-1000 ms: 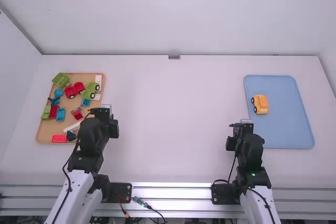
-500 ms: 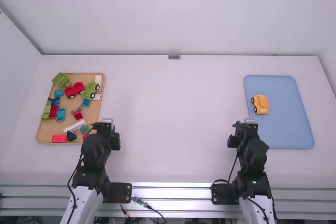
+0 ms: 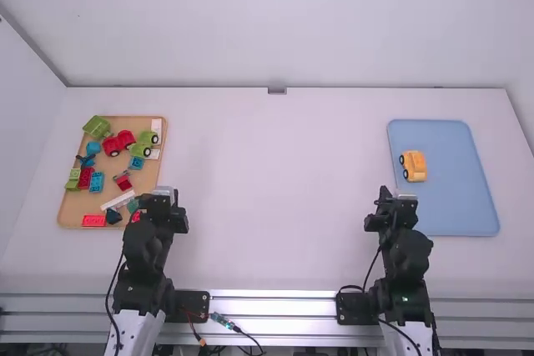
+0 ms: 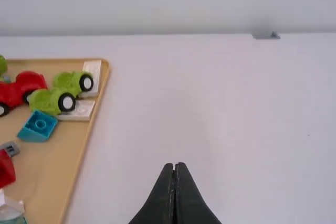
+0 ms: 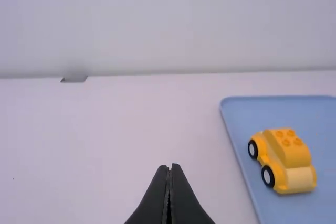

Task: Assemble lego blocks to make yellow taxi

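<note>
- Handling the yellow car (image 5: 286,161) should be easy, I judge: light, stiff plastic, slightly slick, with joints that could pop apart under a hard squeeze.
- I'd take it across the body's sides, clear of the wheels (image 5: 268,176), since those may roll.
- It sits on the blue tray (image 5: 236,129), near the edge facing the middle of the desk (image 3: 284,206); the seam under its studded roof (image 5: 289,145) is perhaps closed, though I can't see it well.
- My left pincer (image 4: 175,166) and right pincer (image 5: 169,167) both have fingers together, empty, with each arm folded back near its base.
</note>
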